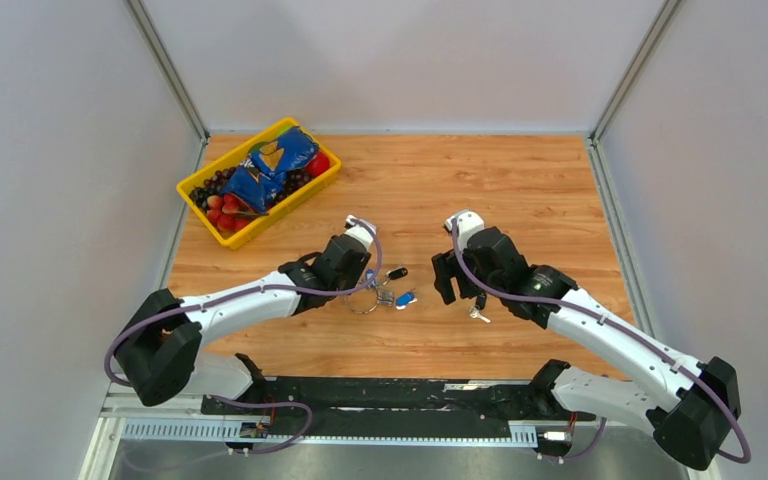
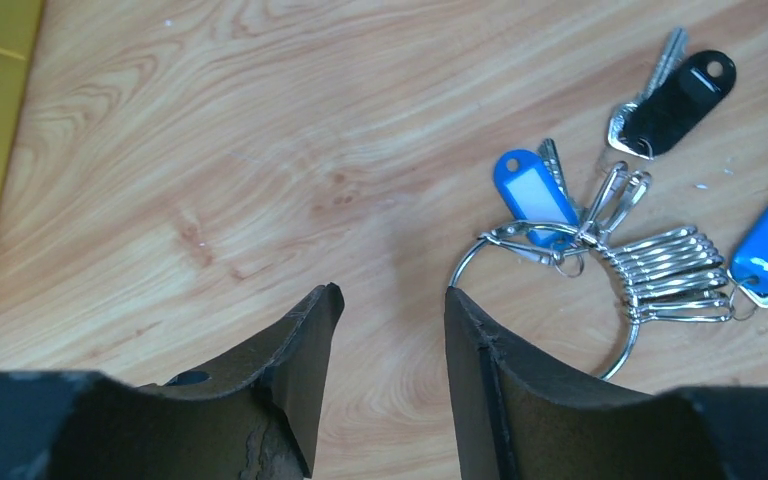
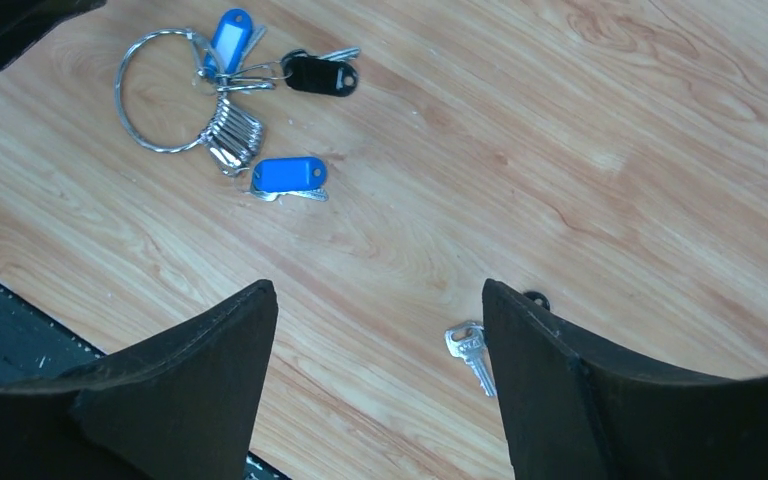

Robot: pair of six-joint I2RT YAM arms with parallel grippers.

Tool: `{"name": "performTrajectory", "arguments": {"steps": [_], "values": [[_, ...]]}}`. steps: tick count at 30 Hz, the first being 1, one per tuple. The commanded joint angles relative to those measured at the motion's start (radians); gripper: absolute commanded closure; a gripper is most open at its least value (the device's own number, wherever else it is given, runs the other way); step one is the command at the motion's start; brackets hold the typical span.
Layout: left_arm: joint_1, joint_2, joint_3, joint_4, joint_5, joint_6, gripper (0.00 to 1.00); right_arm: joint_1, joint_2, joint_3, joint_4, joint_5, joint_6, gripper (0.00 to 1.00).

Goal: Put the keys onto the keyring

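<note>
On the tabletop (image 3: 560, 150), keyring (image 3: 222, 120) and key (image 3: 472, 356) lie apart

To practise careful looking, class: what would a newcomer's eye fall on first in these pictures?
The yellow bin of bright fruit and a blue bag, at the table's far left corner. Mid-table, the keyring with its blue tags; a lone silver key lies apart, to its right.

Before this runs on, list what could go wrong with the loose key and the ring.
1. The loose key lies flat on the table well below the open right claw; closing this high would not lift it.
2. The keyring is thin wire lying flat by the open left claw; a pinch could slip and drag its clips and tags.
</note>
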Motion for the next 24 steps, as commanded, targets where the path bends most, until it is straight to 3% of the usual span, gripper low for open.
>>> {"name": "performTrajectory", "arguments": {"steps": [1, 9, 15, 19, 22, 24], "values": [[0.003, -0.086, 0.021, 0.026, -0.062, -0.038, 0.47, -0.003, -0.017, 0.012, 0.092, -0.101, -0.113, 0.23], [0.003, -0.292, -0.022, -0.001, 0.091, -0.147, 0.37, 0.011, -0.049, -0.122, 0.344, -0.263, -0.269, 0.31], [0.003, -0.427, -0.034, -0.038, 0.156, -0.209, 0.34, 0.020, 0.065, -0.110, 0.439, -0.271, -0.386, 0.38], [0.003, -0.507, -0.057, -0.024, 0.186, -0.252, 0.32, 0.020, 0.194, -0.077, 0.490, -0.267, -0.397, 0.54], [0.003, -0.538, -0.061, -0.027, 0.203, -0.270, 0.31, 0.021, 0.274, -0.066, 0.533, -0.248, -0.404, 0.82], [0.003, -0.547, -0.062, -0.028, 0.221, -0.276, 0.31, 0.020, 0.313, -0.062, 0.556, -0.255, -0.407, 0.90]]}}
